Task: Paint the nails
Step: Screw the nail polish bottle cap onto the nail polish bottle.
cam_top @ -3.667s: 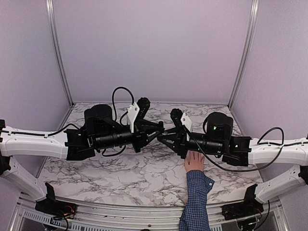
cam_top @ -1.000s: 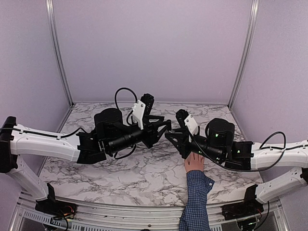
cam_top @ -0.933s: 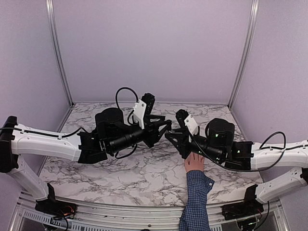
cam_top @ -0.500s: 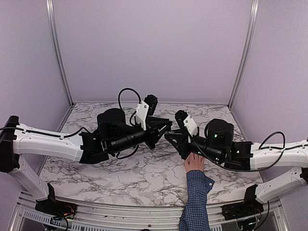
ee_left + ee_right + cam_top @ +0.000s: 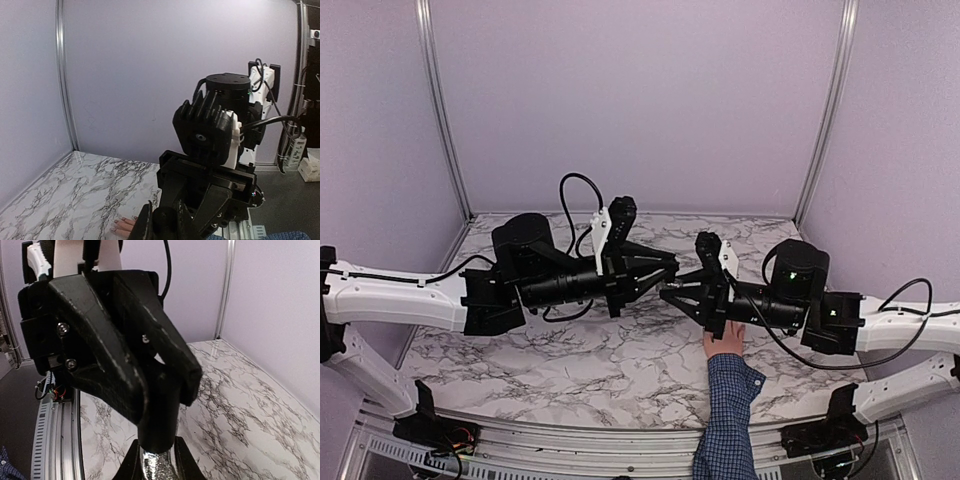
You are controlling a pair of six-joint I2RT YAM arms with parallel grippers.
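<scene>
Lilac walls [image 5: 640, 100] and aluminium posts close in your marble-patterned table [image 5: 570, 360]. A pale hand [image 5: 725, 340] lies flat on it, palm down, with a blue checked sleeve [image 5: 728, 410] running back to the near edge.

From above, the fingers of that hand are hidden under your right arm. The nails [image 5: 116, 222] show only in the left wrist view, as tiny pinkish tips low in the picture, resting on the marble. They are too small to say anything about their coat.

Both claws meet in the air, up and to the left of the hand. Your left gripper [image 5: 665, 272] is clamped on a dark cylindrical cap [image 5: 157, 420], with one finger on each side of it. Your right gripper [image 5: 672, 292] pinches the small bottle [image 5: 156, 464] directly under that cap. The bottle's face shows only silver glitter in the right wrist view, and I can read no lettering on it. Cap and bottle sit in line, and I cannot tell whether they are parted or joined.
</scene>
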